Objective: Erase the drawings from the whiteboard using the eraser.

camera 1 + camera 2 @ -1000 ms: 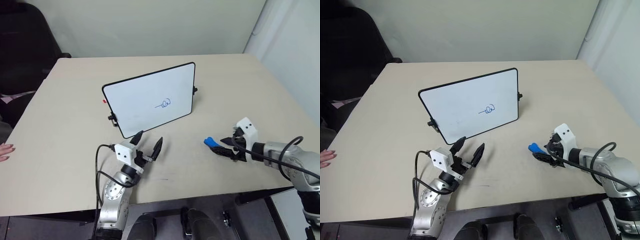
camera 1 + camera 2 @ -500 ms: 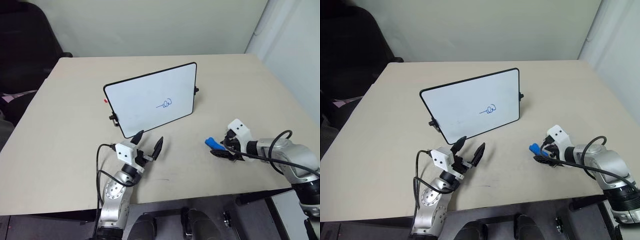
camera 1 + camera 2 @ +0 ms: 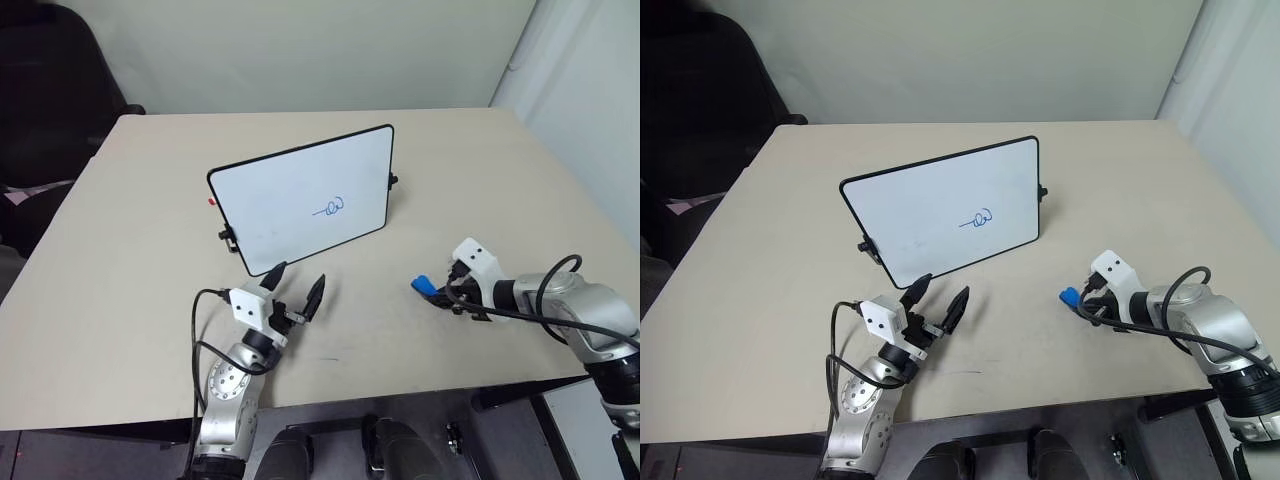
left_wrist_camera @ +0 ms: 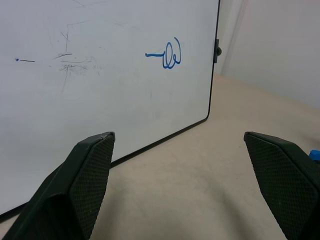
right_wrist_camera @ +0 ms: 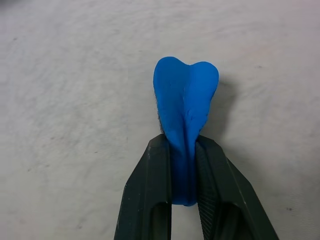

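Note:
The whiteboard [image 3: 300,200] stands propped at a slant in the middle of the table, black-framed. The drawings [image 3: 334,207], a small blue squiggle with a short line, sit right of its centre and show again as the drawings [image 4: 167,55]. My left gripper [image 3: 297,290] is open just in front of the board's lower edge, nothing between its fingers [image 4: 90,175]. To the right on the tabletop my right gripper [image 5: 183,165] is shut on the blue eraser [image 5: 185,100], which is squeezed and folded between the fingers; the eraser [image 3: 423,286] lies low at the table surface.
The beige table [image 3: 130,280] spreads wide around the board. A dark chair [image 3: 50,80] stands at the far left corner. The table's near edge runs just behind both arms.
My right gripper has closed on the eraser and turned a little; it was open around it before. The left arm has kept still.

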`<state>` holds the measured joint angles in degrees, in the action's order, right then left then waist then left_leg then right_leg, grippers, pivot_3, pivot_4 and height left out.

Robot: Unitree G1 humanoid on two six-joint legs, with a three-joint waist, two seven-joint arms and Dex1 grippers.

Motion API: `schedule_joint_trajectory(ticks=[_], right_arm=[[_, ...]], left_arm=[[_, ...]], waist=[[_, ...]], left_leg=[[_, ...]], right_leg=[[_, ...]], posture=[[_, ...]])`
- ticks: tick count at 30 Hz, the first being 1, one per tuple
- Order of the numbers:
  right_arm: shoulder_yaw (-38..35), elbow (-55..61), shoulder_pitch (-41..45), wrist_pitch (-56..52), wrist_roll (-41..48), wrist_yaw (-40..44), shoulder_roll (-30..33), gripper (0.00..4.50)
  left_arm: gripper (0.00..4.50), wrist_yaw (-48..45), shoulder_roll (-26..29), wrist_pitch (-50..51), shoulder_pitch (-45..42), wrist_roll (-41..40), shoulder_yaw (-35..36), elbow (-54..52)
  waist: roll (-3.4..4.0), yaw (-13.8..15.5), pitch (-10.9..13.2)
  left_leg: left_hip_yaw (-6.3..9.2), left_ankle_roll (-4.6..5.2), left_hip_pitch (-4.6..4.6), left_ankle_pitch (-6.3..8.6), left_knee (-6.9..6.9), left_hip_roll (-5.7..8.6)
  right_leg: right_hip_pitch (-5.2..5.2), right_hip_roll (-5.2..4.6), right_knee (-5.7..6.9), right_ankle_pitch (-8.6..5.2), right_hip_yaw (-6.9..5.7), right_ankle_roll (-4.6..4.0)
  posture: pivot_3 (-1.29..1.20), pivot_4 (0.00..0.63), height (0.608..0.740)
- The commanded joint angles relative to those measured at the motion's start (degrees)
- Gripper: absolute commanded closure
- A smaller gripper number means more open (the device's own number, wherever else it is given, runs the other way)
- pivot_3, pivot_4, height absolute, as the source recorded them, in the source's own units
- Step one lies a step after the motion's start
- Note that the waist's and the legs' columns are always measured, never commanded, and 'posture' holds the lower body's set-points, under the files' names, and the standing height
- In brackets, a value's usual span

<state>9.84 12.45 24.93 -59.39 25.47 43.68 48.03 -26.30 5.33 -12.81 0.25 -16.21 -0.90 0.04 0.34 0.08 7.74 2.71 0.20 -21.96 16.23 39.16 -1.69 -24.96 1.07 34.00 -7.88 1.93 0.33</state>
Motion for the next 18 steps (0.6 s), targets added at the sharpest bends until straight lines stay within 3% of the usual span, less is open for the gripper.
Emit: schedule_joint_trajectory(ticks=[1, 8, 14, 18], right_arm=[[-2.76, 2.9, -0.08, 1.91, 0.8, 0.99, -0.2, 4.17], [-9.17, 4.42, 4.39, 3.71, 5.11, -4.09, -12.46, 4.17], [-6.02, -5.21, 11.74, 8.17, -0.35, -12.97, -25.88, 4.17], [-5.63, -12.17, 15.7, 11.68, -3.14, -15.95, -31.35, 4.17]], left_arm=[[0.0, -0.64, 0.04, -0.78, -0.52, -0.79, 0.37, -0.88], [0.0, -1.12, 0.71, -0.4, -1.05, -1.51, 0.96, -0.54], [0.0, -1.45, 1.19, -0.05, -1.25, -1.7, 1.58, -0.9], [0.0, -1.36, 1.58, 0.06, -1.04, -1.6, 1.76, -1.45]], waist=[[0.0, 0.0, 0.0], [0.0, -0.14, 0.0], [0.0, -0.22, 0.0], [0.01, 0.07, 0.0]], left_leg=[[0.0, 0.0, 0.0, 0.0, 0.0, 0.0], [-0.03, -0.01, 0.04, -0.01, 0.03, -0.02], [0.02, 0.0, 0.07, -0.01, 0.04, -0.09], [0.03, 0.0, -0.03, -0.01, 0.0, -0.1]], right_leg=[[0.0, 0.0, 0.0, 0.0, 0.0, 0.0], [-0.02, 0.05, 0.04, 0.04, 0.01, -0.06], [-0.09, 0.06, 0.09, 0.17, 0.0, -0.18], [-0.24, -0.01, 0.12, 0.5, -0.01, -0.7]], posture=[[0.0, 0.15, 0.74], [0.0, 0.15, 0.74], [0.0, 0.15, 0.74], [0.0, 0.15, 0.74]])
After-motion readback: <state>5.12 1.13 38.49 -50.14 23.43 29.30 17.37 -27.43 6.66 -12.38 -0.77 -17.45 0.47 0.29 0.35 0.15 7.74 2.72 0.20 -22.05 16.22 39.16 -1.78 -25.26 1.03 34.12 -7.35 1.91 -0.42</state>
